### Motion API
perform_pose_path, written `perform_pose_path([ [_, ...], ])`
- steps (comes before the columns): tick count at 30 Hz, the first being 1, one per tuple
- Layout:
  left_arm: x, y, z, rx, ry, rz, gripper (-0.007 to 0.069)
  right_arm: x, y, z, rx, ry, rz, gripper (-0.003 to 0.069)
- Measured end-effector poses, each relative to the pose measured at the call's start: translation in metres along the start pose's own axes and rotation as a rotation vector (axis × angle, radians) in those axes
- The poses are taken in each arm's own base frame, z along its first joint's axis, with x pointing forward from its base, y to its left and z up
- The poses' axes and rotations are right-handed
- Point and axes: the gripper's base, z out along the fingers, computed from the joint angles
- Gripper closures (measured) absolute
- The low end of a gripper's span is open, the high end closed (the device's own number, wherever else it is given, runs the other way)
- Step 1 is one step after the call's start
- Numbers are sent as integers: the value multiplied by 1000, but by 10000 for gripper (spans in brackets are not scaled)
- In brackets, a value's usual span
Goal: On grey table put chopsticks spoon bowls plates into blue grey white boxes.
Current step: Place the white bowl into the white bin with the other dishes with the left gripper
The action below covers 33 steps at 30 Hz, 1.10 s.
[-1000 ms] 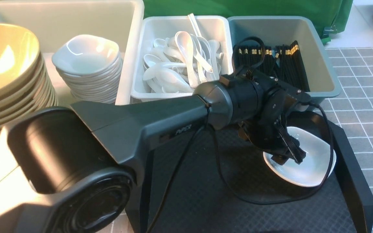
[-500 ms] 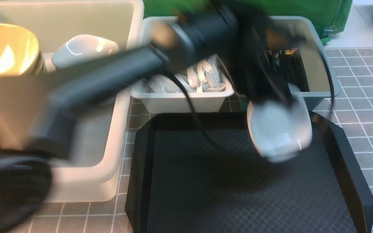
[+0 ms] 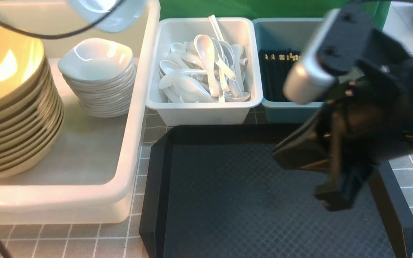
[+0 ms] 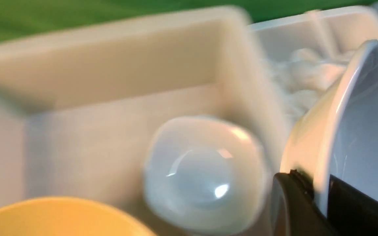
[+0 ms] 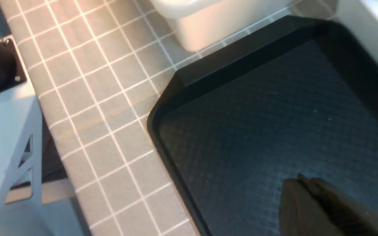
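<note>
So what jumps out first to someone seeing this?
The dark right arm looms over the black tray, the right gripper shut on nothing. On the left, the left gripper holds a white dish above the big white box, where yellow bowls and more white dishes sit stacked.

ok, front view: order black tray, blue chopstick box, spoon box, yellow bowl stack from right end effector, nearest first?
1. black tray, directly under the right end effector
2. blue chopstick box, just behind
3. spoon box, back centre
4. yellow bowl stack, far left
</note>
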Motion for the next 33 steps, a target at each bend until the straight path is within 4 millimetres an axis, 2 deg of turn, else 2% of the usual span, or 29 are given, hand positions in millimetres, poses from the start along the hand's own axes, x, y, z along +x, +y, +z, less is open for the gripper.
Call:
perform_pose_path([
  [2,4,19,19,-25,39,-13,622,0,-1,7,-11,33,-3,615],
  [4,5,26,30,-33,57,-13,622,1,-2,10,-17,50,-8,614],
  [6,9,34,54,-39,83,-6,622,2,-2,13,-24,66,-10,614],
  [10,15,36,91,-20,122,-18,622,2,-2,15,-26,71,-9,614],
  [11,16,36,93,-19,124,-17,622,2,-2,15,-26,71,-9,614],
  [14,23,37,117,-12,160,-18,617,2,-3,15,-19,78,-17,614],
  [17,26,38,129,-13,173,-11,602,3,-4,15,-4,84,-29,614],
  [20,30,39,138,-18,193,-9,552,4,-6,14,14,94,-43,613],
  [24,31,41,141,-34,200,5,449,4,-7,14,22,97,-49,613],
  [25,31,42,141,-47,201,17,357,4,-7,14,23,98,-50,613],
  [29,30,43,139,-57,196,25,184,4,-7,14,28,99,-54,613],
  [31,29,43,136,-58,193,25,111,4,-8,14,30,99,-55,613],
  [33,24,39,119,-56,181,32,52,4,-8,14,35,101,-59,613],
])
